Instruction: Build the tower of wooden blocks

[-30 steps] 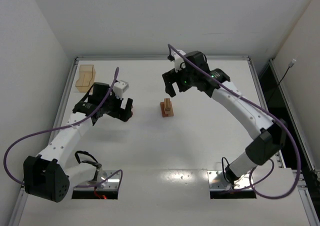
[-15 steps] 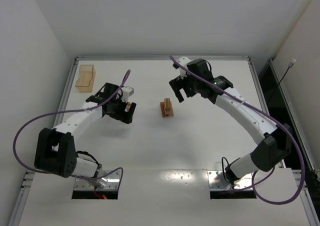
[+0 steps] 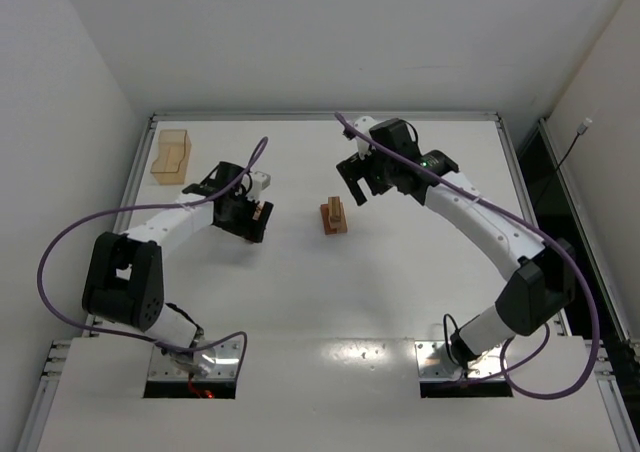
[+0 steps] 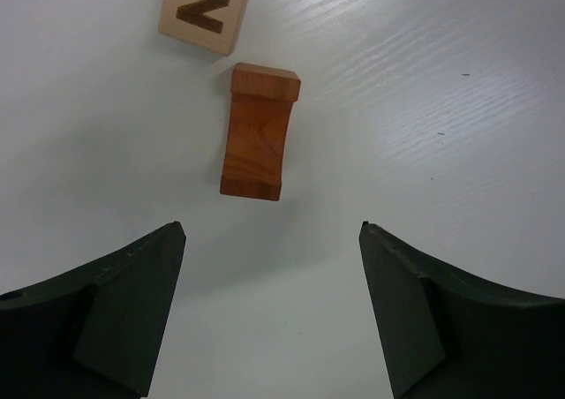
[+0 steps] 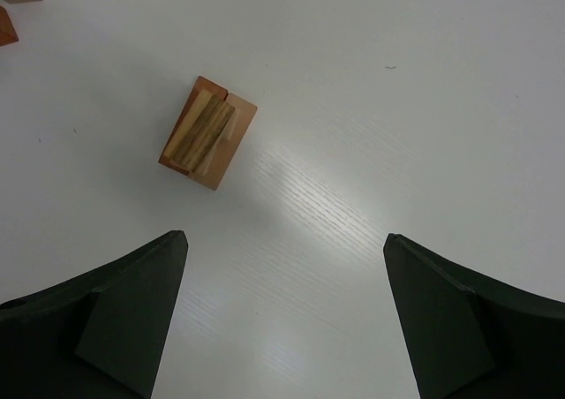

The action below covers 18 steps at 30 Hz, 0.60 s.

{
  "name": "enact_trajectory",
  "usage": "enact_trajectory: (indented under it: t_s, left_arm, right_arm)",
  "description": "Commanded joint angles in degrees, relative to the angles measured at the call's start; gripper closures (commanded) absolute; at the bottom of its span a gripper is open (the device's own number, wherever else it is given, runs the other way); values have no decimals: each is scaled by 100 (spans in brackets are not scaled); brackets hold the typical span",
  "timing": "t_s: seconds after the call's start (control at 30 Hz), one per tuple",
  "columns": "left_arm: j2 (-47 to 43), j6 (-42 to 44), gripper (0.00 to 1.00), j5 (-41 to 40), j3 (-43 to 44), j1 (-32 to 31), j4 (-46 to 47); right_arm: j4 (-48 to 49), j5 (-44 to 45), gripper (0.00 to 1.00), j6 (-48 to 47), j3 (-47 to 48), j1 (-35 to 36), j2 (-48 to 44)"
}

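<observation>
The wood block tower (image 3: 334, 216) is so far a low stack near the middle of the white table (image 3: 400, 292), and it is seen unchanged over the last second. 2 loose pieces lie well apart from it on the left. One is a reddish-brown wooden arch piece (image 4: 257, 132) lying flat. The other is a light tan wooden cube printed with an N (image 4: 205, 12), just beyond the arch and, as far as can be told, not touching it.

What has changed is the arms. The left gripper (image 4: 271, 240) has been swung round over these 2 pieces and its jaws have been narrowed somewhat. They are seen parted with nothing between them, the arch piece lying just ahead of the fingertips. The right gripper (image 5: 284, 240) has been drawn slightly back from the stack and is held wide and empty above the table. It is judged that the arch piece is being lined up for pickup, and that nothing has yet been added to the stack in this step.

In the top view the 2 loose pieces are almost hidden beneath the left gripper, and their shape and lie are shown only by the left wrist view. The layering of the stack, a light tan bar laid on a wider, partly reddish-brown base, is shown by both the right wrist view and the top view. Both arms together, and the translucent amber box (image 3: 171, 155) at the far-left corner, are taken in by the top view alone.
</observation>
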<state>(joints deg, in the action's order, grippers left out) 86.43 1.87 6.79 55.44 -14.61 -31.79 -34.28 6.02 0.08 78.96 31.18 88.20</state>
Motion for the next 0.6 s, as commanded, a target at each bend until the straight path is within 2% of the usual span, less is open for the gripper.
enact_trajectory:
  t_s: [0.0, 0.3, 0.57]
  left_arm:
    - [101, 32, 23, -266, 55, -42, 235]
    - [50, 156, 30, -459, -270, -42, 683]
    - [49, 209, 32, -292, -323, -42, 736]
  right_arm:
    - [247, -13, 9, -34, 85, -59, 56]
    - [247, -65, 9, 19, 85, -174, 109]
    - [247, -119, 9, 71, 85, -226, 162]
